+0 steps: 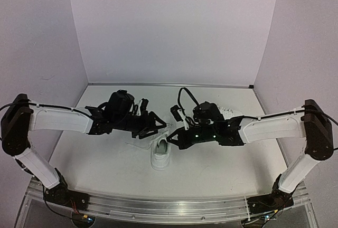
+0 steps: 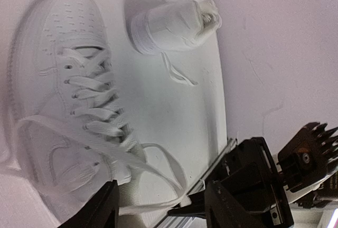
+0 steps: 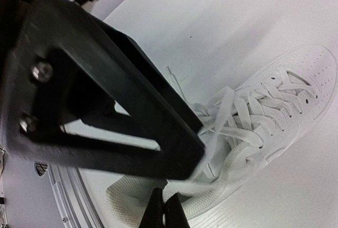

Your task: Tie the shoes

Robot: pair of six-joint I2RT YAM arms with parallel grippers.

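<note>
White lace (image 3: 211,151), a blur at the closed right tool (image 3: 163,209); left tool (image 2: 161,199) parted; second shoe (image 1: 228,112) half-hidden.

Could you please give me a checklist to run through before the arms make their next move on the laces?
1. Left gripper open: ok, its two sides stand apart, with a lace loop lying across the gap.
2. Right gripper shut: ok, its tips are together beside the heel opening of the near shoe.
3. Lace pinched in right gripper: cannot tell, the closed tips hide any strand.
4. Bow tied on near shoe: not ok, the lace loop lies slack and no knot shows.
5. Second shoe apart from near shoe: ok.
</note>
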